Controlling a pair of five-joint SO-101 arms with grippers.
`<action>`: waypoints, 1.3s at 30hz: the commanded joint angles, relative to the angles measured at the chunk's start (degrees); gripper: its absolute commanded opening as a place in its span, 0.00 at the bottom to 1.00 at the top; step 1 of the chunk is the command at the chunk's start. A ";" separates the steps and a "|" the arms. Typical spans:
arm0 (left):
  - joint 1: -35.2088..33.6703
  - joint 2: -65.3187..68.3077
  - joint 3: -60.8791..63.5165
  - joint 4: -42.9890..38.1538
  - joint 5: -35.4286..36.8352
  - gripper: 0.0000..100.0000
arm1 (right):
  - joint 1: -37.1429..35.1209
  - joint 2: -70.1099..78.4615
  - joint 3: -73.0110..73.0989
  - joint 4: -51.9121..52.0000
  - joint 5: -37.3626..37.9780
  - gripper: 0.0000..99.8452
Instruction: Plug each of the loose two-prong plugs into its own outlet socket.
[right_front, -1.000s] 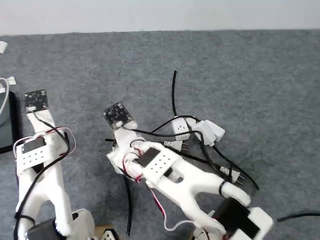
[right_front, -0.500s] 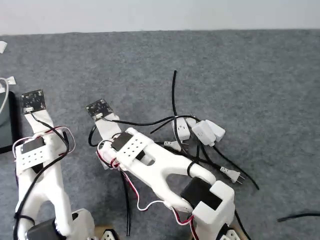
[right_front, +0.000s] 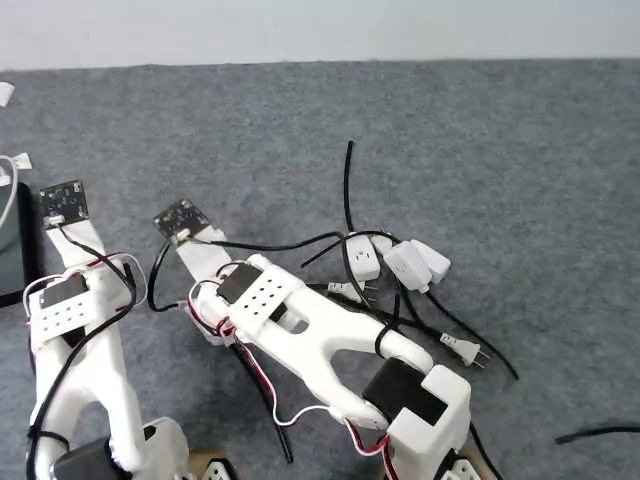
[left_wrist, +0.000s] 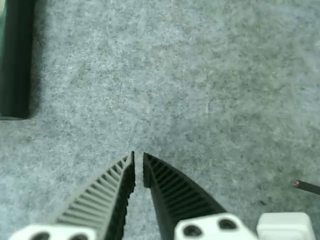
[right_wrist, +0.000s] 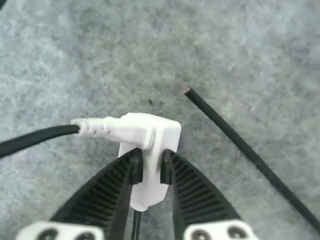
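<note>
My right gripper (right_wrist: 150, 161) is shut on a flat white plug (right_wrist: 150, 137). Its black cable (right_wrist: 35, 139) leaves sideways and its prongs are hidden. In the high view that arm lies across the middle of the table, and the cable (right_front: 260, 246) loops out to the left of the gripper; a cluster of white outlet sockets (right_front: 363, 260) lies at centre right. Two loose two-prong plugs lie there, one (right_front: 347, 291) just below the sockets and one (right_front: 463, 350) further right. My left gripper (left_wrist: 138, 159) is shut on nothing, low over bare carpet at the table's left.
A dark flat device (right_front: 10, 250) lies at the left edge, seen also in the left wrist view (left_wrist: 15, 60). A cut black cable end (right_wrist: 187, 91) rests on the carpet close to the held plug. Black cables tangle around the sockets (right_front: 420, 310).
The right arm has swung to the left with the plug in its gripper, dragging the black cable along. The left arm has hardly shifted.
</note>
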 joint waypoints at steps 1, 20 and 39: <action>-0.35 -1.67 -1.54 -1.76 0.53 0.03 | -1.98 0.57 -1.23 1.19 1.93 0.03; -1.85 -1.67 -1.54 -2.90 0.70 0.03 | -6.90 0.66 -1.49 4.09 0.88 0.25; -1.67 -1.67 -1.45 -2.90 0.79 0.03 | 15.87 -20.88 -1.05 20.26 4.04 0.01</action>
